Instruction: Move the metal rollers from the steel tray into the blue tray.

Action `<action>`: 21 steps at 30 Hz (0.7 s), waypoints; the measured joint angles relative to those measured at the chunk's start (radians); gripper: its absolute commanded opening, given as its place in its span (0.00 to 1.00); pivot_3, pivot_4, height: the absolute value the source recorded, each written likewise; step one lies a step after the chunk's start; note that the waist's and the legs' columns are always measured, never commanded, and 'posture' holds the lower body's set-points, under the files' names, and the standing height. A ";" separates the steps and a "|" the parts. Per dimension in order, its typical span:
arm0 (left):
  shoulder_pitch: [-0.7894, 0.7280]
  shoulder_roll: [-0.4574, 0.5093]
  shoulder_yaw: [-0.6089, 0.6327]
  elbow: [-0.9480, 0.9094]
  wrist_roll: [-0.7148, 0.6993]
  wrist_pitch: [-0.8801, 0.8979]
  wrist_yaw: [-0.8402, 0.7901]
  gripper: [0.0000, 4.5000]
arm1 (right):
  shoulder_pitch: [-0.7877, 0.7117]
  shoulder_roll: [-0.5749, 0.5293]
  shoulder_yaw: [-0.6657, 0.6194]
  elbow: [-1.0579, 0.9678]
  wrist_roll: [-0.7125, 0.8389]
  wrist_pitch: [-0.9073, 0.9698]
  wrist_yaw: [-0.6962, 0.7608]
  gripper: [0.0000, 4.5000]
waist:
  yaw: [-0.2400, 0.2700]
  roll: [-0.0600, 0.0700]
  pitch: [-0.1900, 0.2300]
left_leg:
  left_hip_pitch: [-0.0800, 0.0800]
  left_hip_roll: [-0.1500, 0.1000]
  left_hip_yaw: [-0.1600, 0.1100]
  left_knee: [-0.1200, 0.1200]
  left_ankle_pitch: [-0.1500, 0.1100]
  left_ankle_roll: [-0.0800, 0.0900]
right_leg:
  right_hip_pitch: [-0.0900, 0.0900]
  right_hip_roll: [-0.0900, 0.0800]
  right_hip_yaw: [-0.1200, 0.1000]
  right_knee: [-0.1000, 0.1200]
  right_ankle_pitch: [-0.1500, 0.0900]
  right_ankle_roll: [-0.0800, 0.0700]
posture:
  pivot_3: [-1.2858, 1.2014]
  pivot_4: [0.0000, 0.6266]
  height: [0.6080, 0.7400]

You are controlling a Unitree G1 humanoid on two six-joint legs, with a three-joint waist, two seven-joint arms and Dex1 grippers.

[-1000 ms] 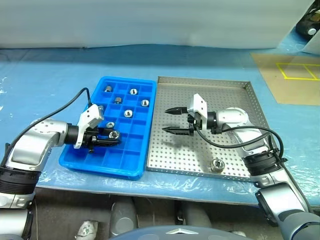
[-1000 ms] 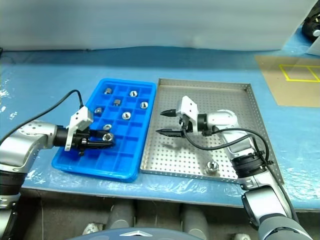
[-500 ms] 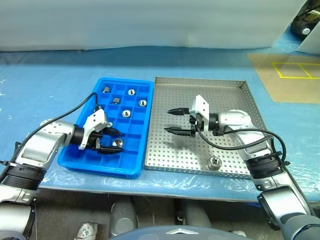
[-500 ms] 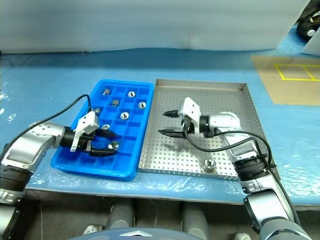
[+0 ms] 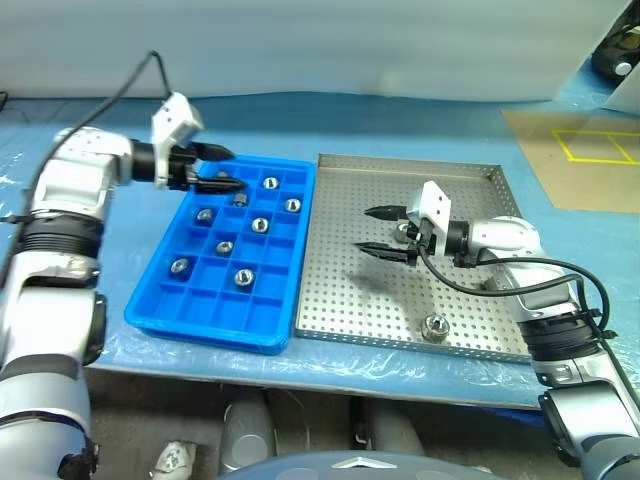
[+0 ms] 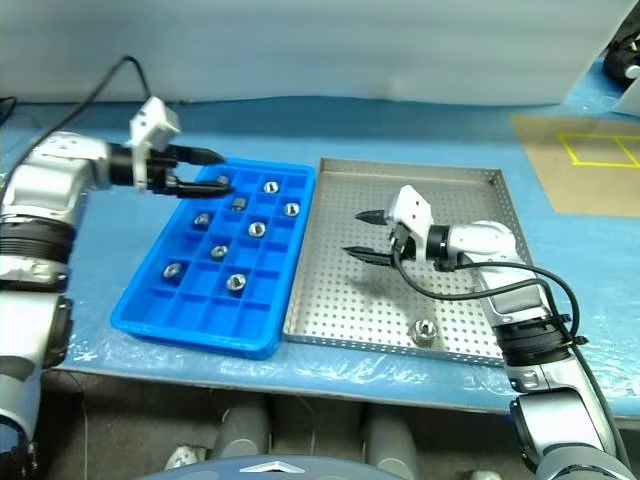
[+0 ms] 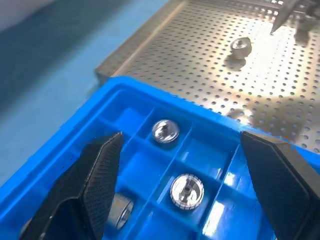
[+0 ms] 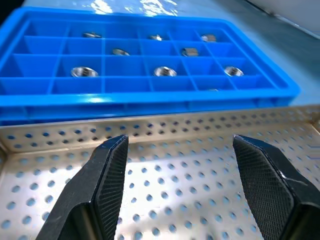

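One metal roller (image 5: 433, 326) sits hole-up near the steel tray's (image 5: 470, 330) front rim (others partly fill the blue tray (image 5: 200, 315)). Left gripper (image 5: 222, 170) is level, spread, empty; right gripper (image 5: 374, 230) is likewise.

The blue tray (image 5: 287, 255) looks like moulded plastic, smooth and glossy, with bright highlights on its compartment walls. The steel tray (image 5: 470, 320) is dull grey sheet metal, its floor perforated with small round holes and catching a soft brushed sheen. The metal rollers (image 5: 434, 326) are polished silver metal, mirror-bright on their faces. The fingers (image 8: 107, 172) of both grippers are matt black with a fine cross-hatched texture on the pads. The table (image 5: 420, 125) is covered with a blue film, wrinkled and shiny, like thin plastic sheeting. A flat tan panel (image 5: 580, 190) beside it looks matt, like cardboard.
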State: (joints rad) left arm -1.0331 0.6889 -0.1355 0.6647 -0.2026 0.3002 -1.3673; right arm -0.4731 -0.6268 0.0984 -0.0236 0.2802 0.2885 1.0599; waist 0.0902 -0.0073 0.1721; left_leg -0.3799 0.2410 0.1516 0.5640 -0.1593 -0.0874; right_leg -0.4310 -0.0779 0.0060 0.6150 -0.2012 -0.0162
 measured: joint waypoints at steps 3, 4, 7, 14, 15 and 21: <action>-0.055 -0.112 -0.048 0.132 0.044 -0.076 -0.042 0.88 | 0.072 -0.031 -0.049 -0.066 0.008 0.030 -0.035 0.75 | -0.011 0.000 0.000 | -0.005 0.002 -0.002 0.000 -0.003 0.007 | -0.002 0.003 0.000 -0.002 0.001 0.002 | 0.40 0.24 1.00; -0.072 -0.140 -0.057 0.168 0.056 -0.100 -0.048 0.88 | 0.088 -0.036 -0.061 -0.082 0.012 0.040 -0.046 0.75 | -0.018 0.000 0.000 | -0.006 0.002 -0.002 0.000 -0.002 0.010 | -0.002 0.003 0.000 -0.004 0.002 0.003 | 0.40 0.24 1.00; -0.135 -0.214 -0.069 0.277 0.092 -0.176 -0.056 0.88 | 0.147 -0.053 -0.102 -0.143 0.022 0.071 -0.080 0.75 | -0.034 -0.001 0.000 | -0.007 0.002 -0.001 -0.001 -0.003 0.012 | -0.002 0.004 0.000 -0.009 0.002 0.004 | 0.37 0.24 1.00; -0.252 -0.452 -0.073 0.527 0.179 -0.343 0.006 0.88 | 0.334 -0.082 -0.238 -0.323 0.056 0.153 -0.180 0.75 | -0.059 -0.001 0.000 | -0.003 0.000 0.002 0.001 -0.007 0.012 | 0.002 0.003 0.010 -0.011 0.000 0.003 | 0.32 0.24 1.00; -0.256 -0.477 -0.073 0.552 0.191 -0.358 0.026 0.88 | 0.355 -0.085 -0.253 -0.343 0.059 0.165 -0.192 0.75 | -0.065 -0.001 0.001 | -0.002 0.000 0.002 0.003 -0.007 0.012 | 0.002 0.003 0.011 -0.010 0.000 0.004 | 0.30 0.24 1.00; -0.271 -0.601 -0.113 0.649 0.313 -0.446 0.179 0.88 | 0.492 -0.089 -0.360 -0.481 0.090 0.229 -0.265 0.75 | -0.109 -0.001 0.001 | -0.002 -0.001 0.004 0.012 -0.011 0.019 | 0.004 0.003 0.017 -0.010 0.002 0.010 | 0.27 0.24 1.00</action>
State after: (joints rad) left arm -1.3044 0.0879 -0.2482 1.3135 0.1104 -0.1458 -1.1884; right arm 0.0185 -0.7154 -0.2614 -0.5049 0.3707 0.5174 0.7952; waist -0.0185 -0.0088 0.1728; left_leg -0.3816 0.2396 0.1554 0.5757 -0.1706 -0.0682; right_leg -0.4266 -0.0753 0.0226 0.6046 -0.1987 -0.0064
